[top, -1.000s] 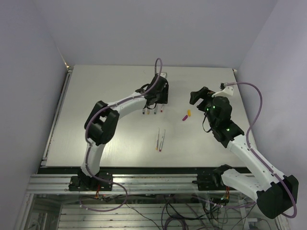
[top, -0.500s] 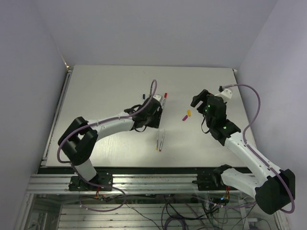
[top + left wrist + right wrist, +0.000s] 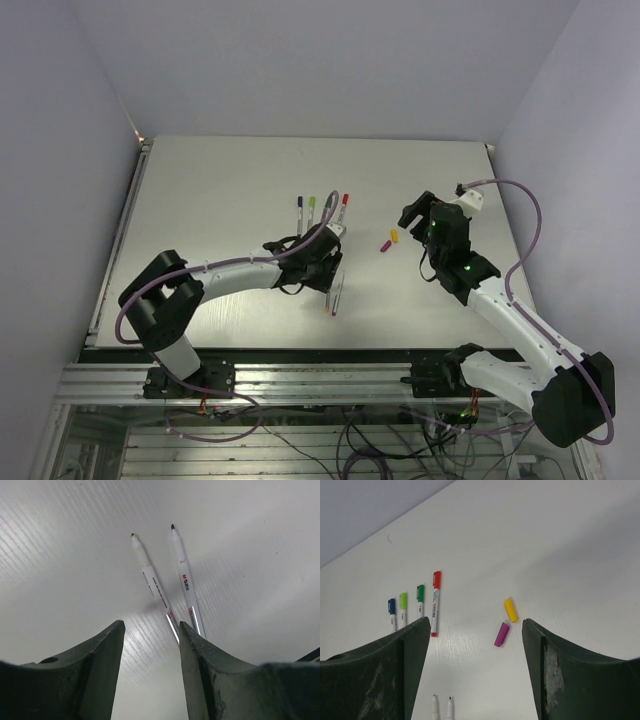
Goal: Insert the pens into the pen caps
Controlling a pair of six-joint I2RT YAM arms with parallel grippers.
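Note:
Two uncapped white pens lie side by side on the table, tips pointing away from my left gripper, which is open and empty just short of them. In the top view they lie right under the left gripper. A yellow cap and a purple cap lie loose between the fingers of my right gripper, which is open, empty and above them. In the top view the yellow cap and purple cap lie left of the right gripper.
Several capped pens lie in a row at the far middle: blue, light green, green and red. The table's far edge meets the back wall. The left arm's purple cable loops over the table.
My left arm has drawn back from the far row of capped pens to the two uncapped pens, uncovering the row. My right gripper has shifted slightly.

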